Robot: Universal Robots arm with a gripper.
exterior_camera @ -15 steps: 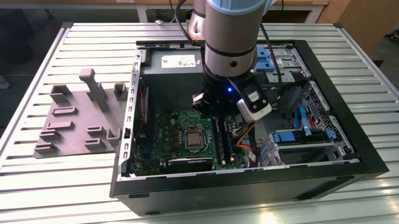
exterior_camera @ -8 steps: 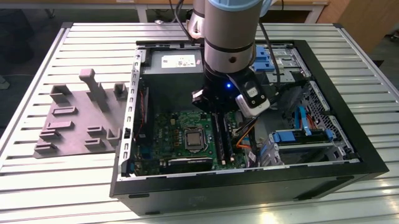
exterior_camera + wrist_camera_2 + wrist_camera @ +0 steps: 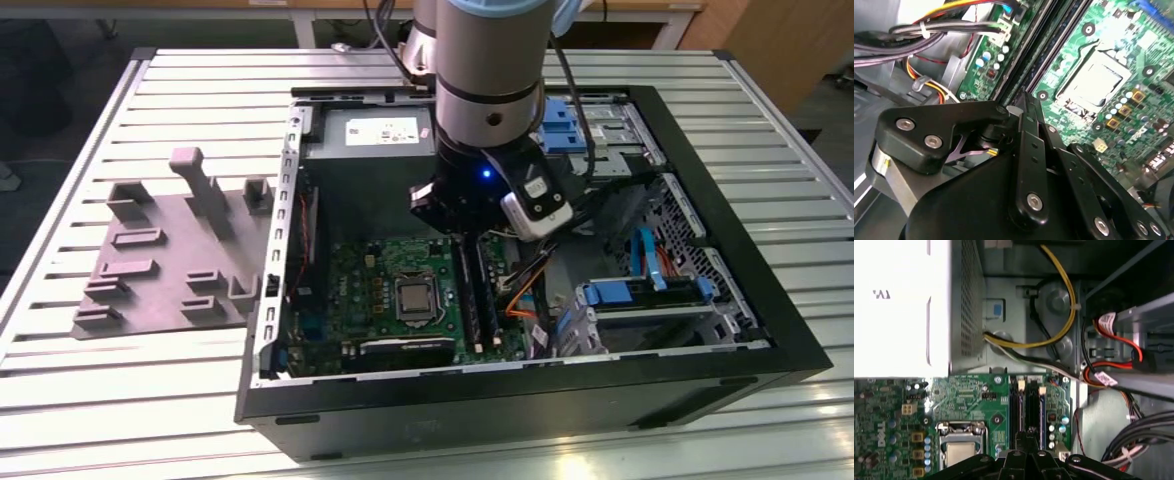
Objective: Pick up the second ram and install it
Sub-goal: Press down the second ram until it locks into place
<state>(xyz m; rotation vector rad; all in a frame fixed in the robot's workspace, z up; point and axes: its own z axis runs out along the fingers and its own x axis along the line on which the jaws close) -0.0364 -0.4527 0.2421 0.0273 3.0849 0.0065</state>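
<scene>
The arm [image 3: 489,70] reaches down into the open computer case [image 3: 534,395] that lies on its side on the slatted table [image 3: 134,400]. Its gripper [image 3: 461,232] hangs low over the green motherboard [image 3: 380,270], right above the long dark memory slots [image 3: 470,295] that run beside the processor socket [image 3: 416,297].

In the second wrist view the black gripper [image 3: 1024,100] has its fingers [image 3: 1031,150] drawn together into one narrow tip, pointing at the slots [image 3: 1039,55]. They look closed or very nearly so. In the first wrist view the same tip [image 3: 1026,432] sits at the near end of the slots [image 3: 1026,400], touching or just above them.

The ram: a dark strip stands in the slot [image 3: 1032,402] straight ahead of the tip, between the white end clips. Whether that strip is the second ram itself, and whether the fingers pinch it or only press on it, I cannot tell.

The grey power supply [image 3: 374,130] sits at the far end of the case, with yellow and black cables [image 3: 1054,335] looping past it. Blue drive brackets [image 3: 641,295] fill the side toward the exterior view's right. Outside the case, toward the exterior view's left, a grey slotted tray [image 3: 160,260] lies on the table.
</scene>
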